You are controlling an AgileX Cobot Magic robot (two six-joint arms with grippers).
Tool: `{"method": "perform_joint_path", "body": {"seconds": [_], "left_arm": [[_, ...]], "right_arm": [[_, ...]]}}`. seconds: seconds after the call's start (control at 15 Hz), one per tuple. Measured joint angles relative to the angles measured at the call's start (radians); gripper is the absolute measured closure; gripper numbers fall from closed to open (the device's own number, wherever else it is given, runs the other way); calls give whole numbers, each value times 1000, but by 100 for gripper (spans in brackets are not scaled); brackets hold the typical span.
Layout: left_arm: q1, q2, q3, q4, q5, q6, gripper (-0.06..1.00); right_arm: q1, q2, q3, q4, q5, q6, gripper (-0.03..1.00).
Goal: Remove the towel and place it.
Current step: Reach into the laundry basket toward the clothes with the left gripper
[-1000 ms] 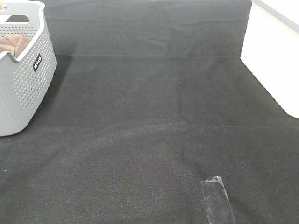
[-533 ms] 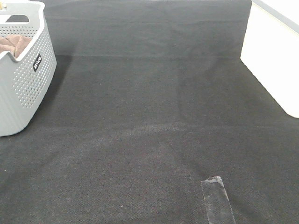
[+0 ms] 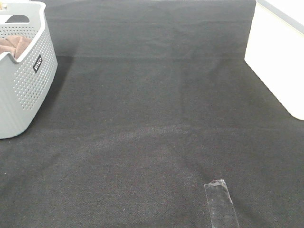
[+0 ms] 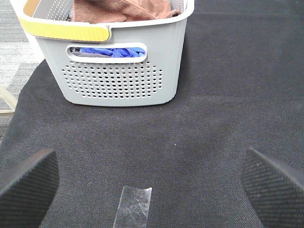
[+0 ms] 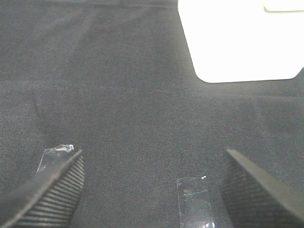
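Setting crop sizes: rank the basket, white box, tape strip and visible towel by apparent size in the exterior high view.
1. Grey basket and white box: these look similar in size and both are cut off by the frame, so they are left unranked.
2. Tape strip.
3. Towel: only a small patch shows inside the basket.

Grey perforated basket (image 3: 28,80): one small black label (image 3: 37,63) on the outer side wall, with white lettering running along its length, too small and tilted to read. Nothing else legible in any view.
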Motion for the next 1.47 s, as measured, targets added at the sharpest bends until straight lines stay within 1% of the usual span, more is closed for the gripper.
{"method": "perform_joint_path", "body": {"seconds": [0.93, 1.0, 1.07, 1.13, 1.2, 1.33, 1.4, 1.47], "left_arm": [[0, 0, 0, 0, 0, 7, -5], [0, 8, -22, 0, 17, 47, -5], [0, 88, -105, 0, 68, 178, -5], [0, 128, -136, 0, 87, 216, -5], [0, 234, -213, 7, 114, 290, -5], [0, 511, -402, 24, 142, 386, -5], [0, 710, -529, 27, 143, 456, -5], [0, 766, -566, 31, 143, 480, -5]], "right_arm": [[0, 0, 0, 0, 0, 0, 21], [0, 0, 0, 0, 0, 0, 21], [0, 0, 0, 0, 0, 0, 21], [0, 0, 0, 0, 0, 0, 21], [0, 0, 0, 0, 0, 0, 21], [0, 0, 0, 0, 0, 0, 21], [0, 0, 0, 0, 0, 0, 21], [0, 0, 0, 0, 0, 0, 21]]}}
